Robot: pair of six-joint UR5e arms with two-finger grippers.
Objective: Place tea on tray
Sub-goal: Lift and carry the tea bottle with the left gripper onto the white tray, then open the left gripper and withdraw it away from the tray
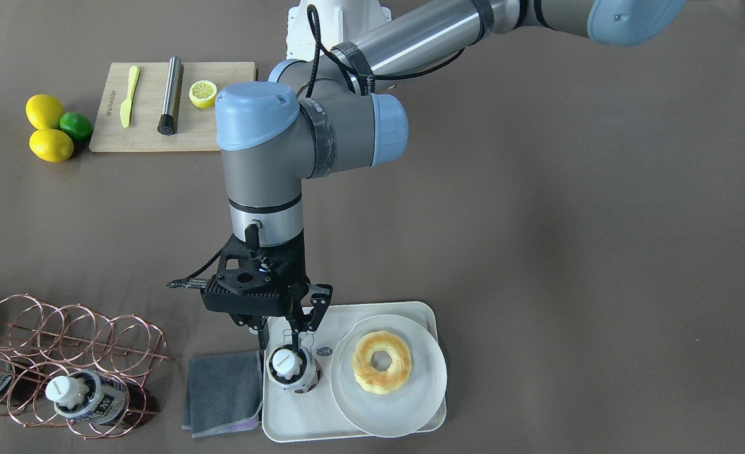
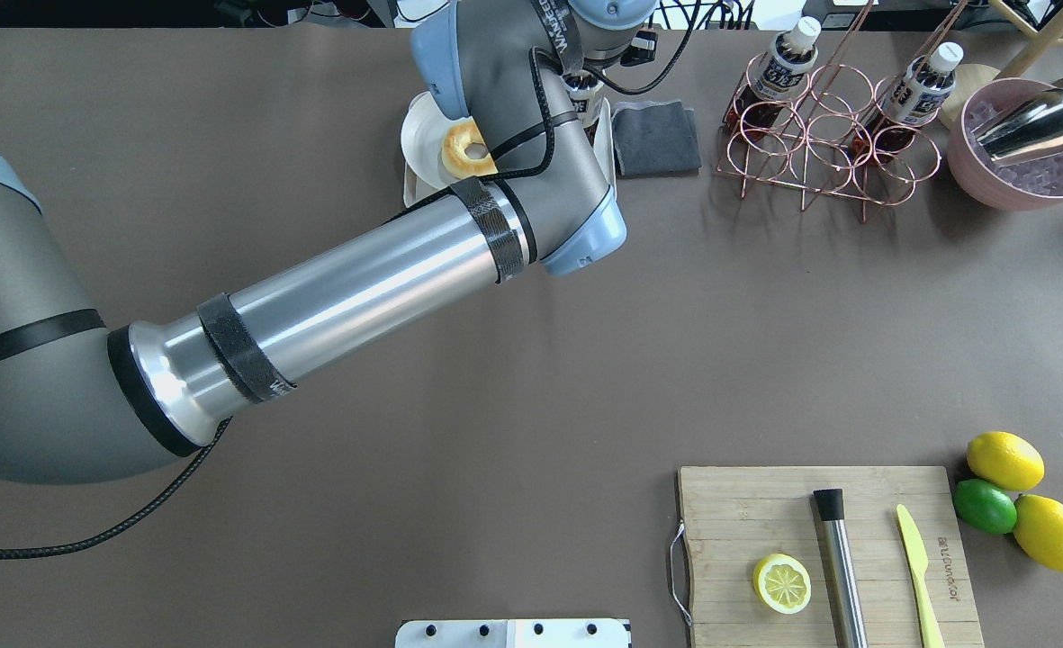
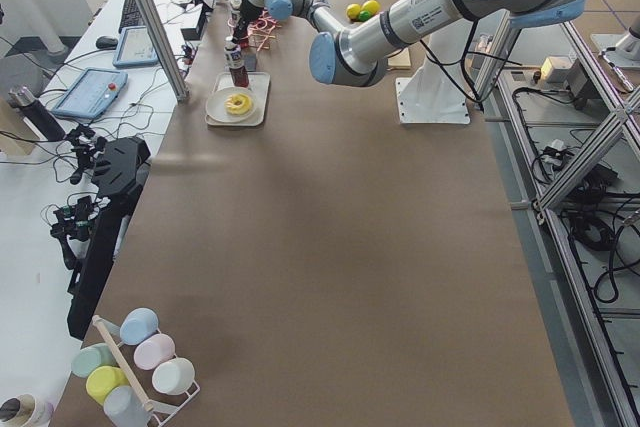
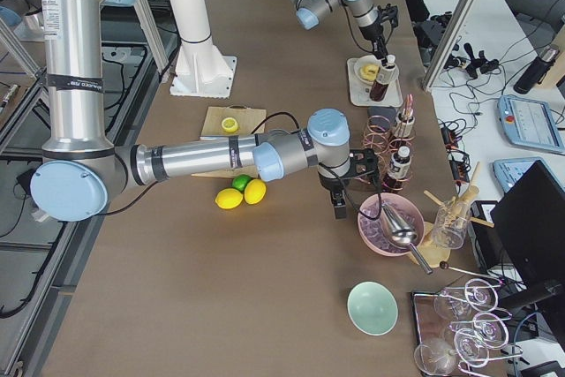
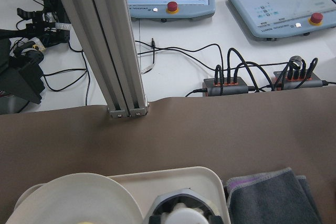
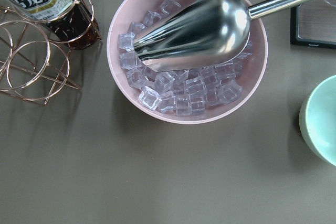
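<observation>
Looking at the far edge of the tabletop, across from the robot's base: the tea [image 1: 287, 366] stands upright on the tray [image 1: 296, 424], on the side nearest the grey cloth [image 1: 221, 391], just beside the plate [image 1: 410, 410] with the doughnut [image 1: 381, 362]. The left gripper [image 1: 296, 340] hangs right over it, down at the white cap, but I honestly can't tell if it's pinching or not. The right gripper [image 4: 339, 207] is over by the bowl of ice [image 4: 380, 227], and it's empty, but I can't tell if it's open or closed either.

Bottom edge crops tea [image 5: 182, 217], tray [image 5: 173, 176] also partly cropped
</observation>
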